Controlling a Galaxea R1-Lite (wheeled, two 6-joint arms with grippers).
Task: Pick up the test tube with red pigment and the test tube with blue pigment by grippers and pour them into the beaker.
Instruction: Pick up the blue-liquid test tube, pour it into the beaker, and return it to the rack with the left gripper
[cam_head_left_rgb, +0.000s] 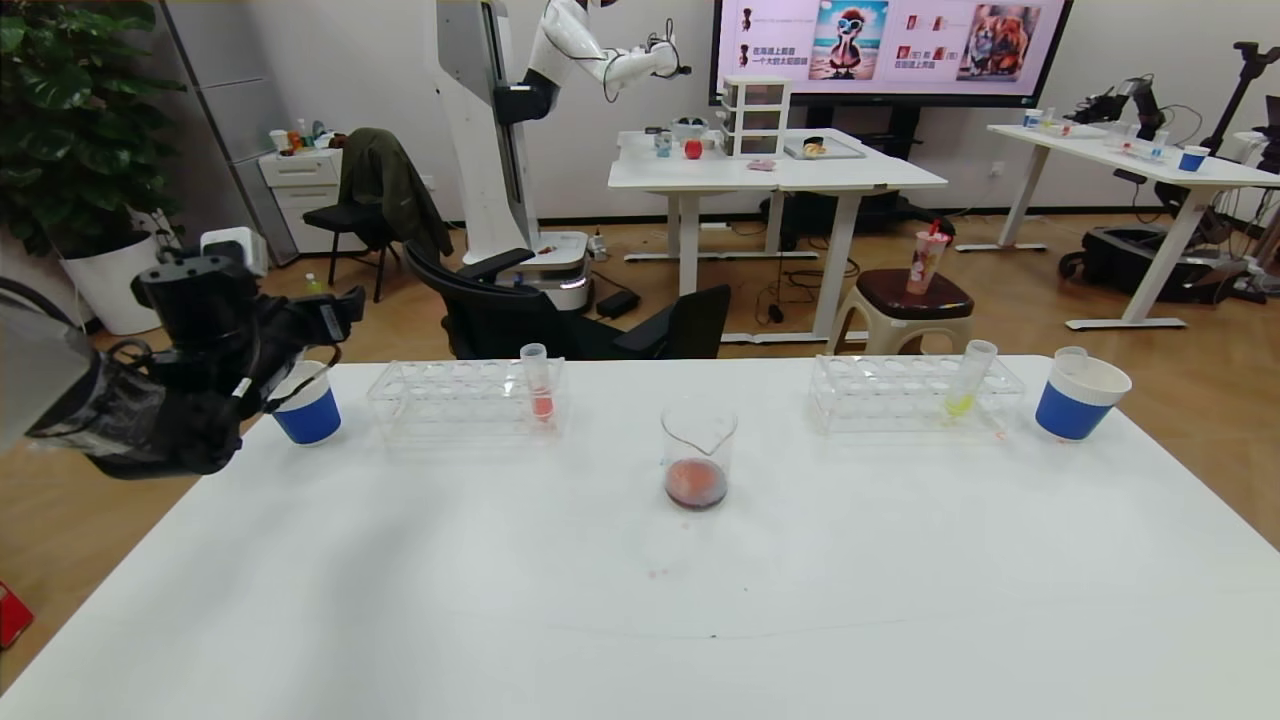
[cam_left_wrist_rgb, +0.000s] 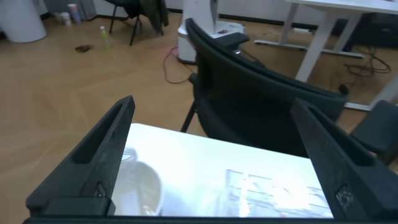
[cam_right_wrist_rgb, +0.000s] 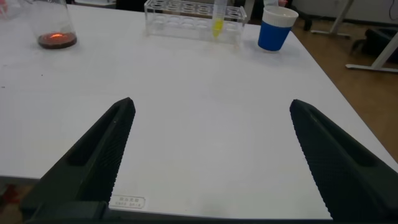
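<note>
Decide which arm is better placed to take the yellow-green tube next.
Probably right: the right gripper faces the yellow-green tube with fingers open, while the left gripper hovers over the far-left paper cup.

From the head camera you look forward and down across the white table (cam_head_left_rgb: 400, 600), with the beaker (cam_head_left_rgb: 698, 455) at centre and the room beyond. Your left wrist camera sits close over the table's far left corner, facing out past the edge to a black chair (cam_left_wrist_rgb: 261, 106) and wooden floor, framed by the left gripper (cam_left_wrist_rgb: 214, 168) and its spread fingers. Your right wrist camera hovers low at the near edge, looking far across the table between the fingers of the right gripper (cam_right_wrist_rgb: 211, 162); it shares the beaker (cam_right_wrist_rgb: 55, 25) and the right-hand rack (cam_right_wrist_rgb: 193, 15) with the head view.
</note>
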